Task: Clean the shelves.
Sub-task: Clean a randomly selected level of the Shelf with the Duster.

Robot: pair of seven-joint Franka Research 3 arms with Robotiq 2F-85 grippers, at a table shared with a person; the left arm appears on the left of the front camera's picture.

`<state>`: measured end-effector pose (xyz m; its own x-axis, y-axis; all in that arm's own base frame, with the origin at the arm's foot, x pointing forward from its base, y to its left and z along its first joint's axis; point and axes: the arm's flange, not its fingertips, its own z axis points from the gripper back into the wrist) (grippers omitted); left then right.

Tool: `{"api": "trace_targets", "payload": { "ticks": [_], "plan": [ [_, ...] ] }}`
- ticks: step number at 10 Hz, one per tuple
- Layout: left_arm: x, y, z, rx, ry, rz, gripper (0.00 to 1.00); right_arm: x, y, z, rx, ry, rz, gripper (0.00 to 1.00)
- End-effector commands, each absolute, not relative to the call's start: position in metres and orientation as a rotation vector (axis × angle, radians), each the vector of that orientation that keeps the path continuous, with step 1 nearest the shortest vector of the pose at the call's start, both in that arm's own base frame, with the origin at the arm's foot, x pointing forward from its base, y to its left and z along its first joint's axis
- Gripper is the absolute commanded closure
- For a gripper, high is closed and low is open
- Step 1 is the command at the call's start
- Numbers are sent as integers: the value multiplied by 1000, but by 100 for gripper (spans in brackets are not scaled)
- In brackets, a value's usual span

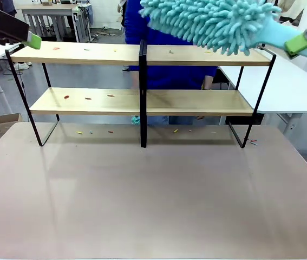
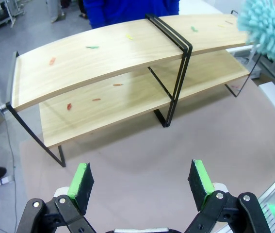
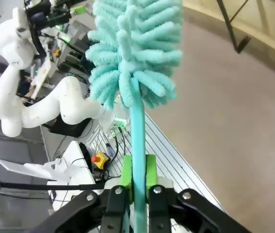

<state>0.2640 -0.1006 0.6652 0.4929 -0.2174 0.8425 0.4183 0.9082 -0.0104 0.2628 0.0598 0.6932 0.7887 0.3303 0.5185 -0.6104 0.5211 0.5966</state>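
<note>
The shelves (image 1: 88,54) are two long light wooden boards on a thin black frame, standing at the far side of the brown table; small coloured scraps lie on both boards. In the left wrist view the shelves (image 2: 103,58) lie ahead of my left gripper (image 2: 142,179), which is open and empty above the table. A teal fluffy duster (image 1: 213,21) hovers above the top board's right half, its handle clamped in my right gripper (image 1: 305,40). The right wrist view shows my right gripper (image 3: 138,174) shut on the duster (image 3: 135,53) handle. The left gripper (image 1: 31,39) hangs at the upper left.
A person in blue (image 1: 169,70) stands behind the shelves. More small scraps (image 1: 110,131) lie on the table under the lower board. White tables (image 1: 299,81) stand to the right and the left. A cardboard box (image 1: 4,122) sits on the floor at left.
</note>
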Motion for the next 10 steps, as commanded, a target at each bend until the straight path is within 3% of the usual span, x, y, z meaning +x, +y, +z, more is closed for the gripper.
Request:
{"api": "trace_targets", "payload": {
  "ticks": [1,3,7,10],
  "plan": [
    [263,-100,666,-219,-986,-388,0,258,58,694,854,-367,582,88],
    [263,-100,666,-219,-986,-388,0,280,77,687,821,-466,536,88],
    [263,-100,666,-219,-986,-388,0,375,126,673,770,-468,347,88],
    [263,-100,666,-219,-986,-388,0,416,142,646,724,-428,230,88]
  ]
}}
